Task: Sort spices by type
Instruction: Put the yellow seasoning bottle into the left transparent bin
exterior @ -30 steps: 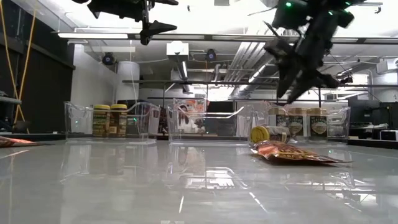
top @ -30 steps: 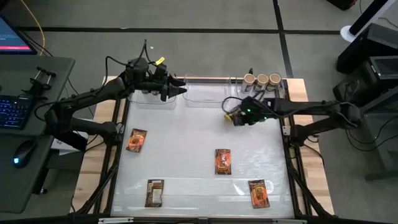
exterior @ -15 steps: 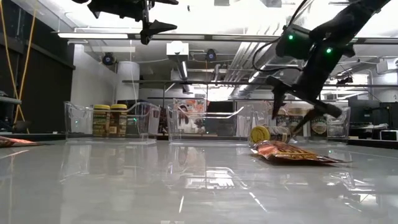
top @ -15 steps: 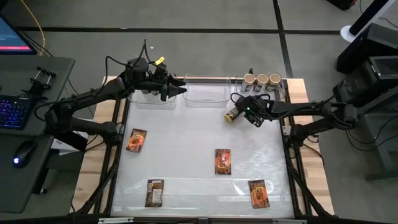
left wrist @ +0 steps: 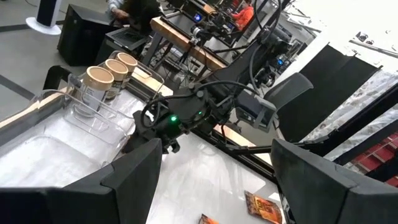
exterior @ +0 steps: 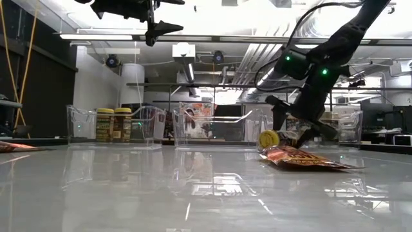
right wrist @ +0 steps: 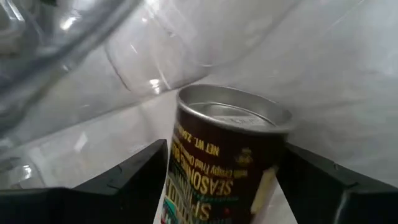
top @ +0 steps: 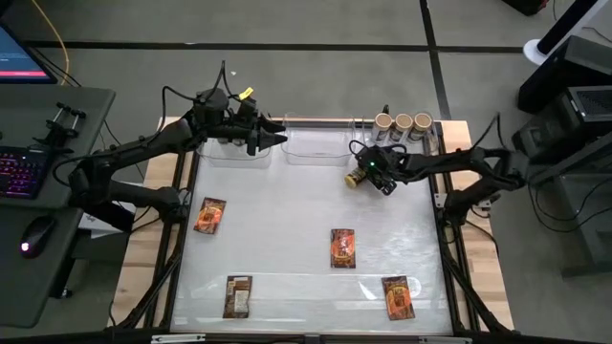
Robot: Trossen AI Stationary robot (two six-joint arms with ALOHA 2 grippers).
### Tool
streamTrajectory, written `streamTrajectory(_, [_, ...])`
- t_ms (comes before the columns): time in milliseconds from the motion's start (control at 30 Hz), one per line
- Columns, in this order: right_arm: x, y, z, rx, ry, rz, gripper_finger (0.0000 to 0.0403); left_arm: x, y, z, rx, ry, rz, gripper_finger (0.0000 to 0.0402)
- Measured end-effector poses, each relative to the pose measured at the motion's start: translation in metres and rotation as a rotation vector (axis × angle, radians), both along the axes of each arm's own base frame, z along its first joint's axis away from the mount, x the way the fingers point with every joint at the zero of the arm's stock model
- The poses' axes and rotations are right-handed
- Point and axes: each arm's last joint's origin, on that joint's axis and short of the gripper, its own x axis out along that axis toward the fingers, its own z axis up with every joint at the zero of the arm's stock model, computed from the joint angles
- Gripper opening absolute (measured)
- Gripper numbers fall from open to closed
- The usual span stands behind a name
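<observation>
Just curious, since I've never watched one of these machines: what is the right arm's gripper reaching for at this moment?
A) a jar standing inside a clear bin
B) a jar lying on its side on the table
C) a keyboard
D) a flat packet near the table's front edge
B: the right gripper has its fingers open around a yellow-lidded jar lying on the table.
</observation>
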Motion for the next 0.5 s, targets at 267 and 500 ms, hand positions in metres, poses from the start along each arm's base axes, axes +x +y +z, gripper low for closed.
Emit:
streamTrajectory(267, [0.001, 0.008, 0.000, -0.007, 0.053, 0.147, 0.0210, 0.000, 0.000, 0.000, 0.000, 0.000, 0.000, 0.0289])
streamTrajectory(500, [-0.003, 0.025, 0.040, -0.139, -0.045, 0.379, 0.0168, 0.001, -0.004, 0.004, 0.083, -0.033, -0.025, 0.0289])
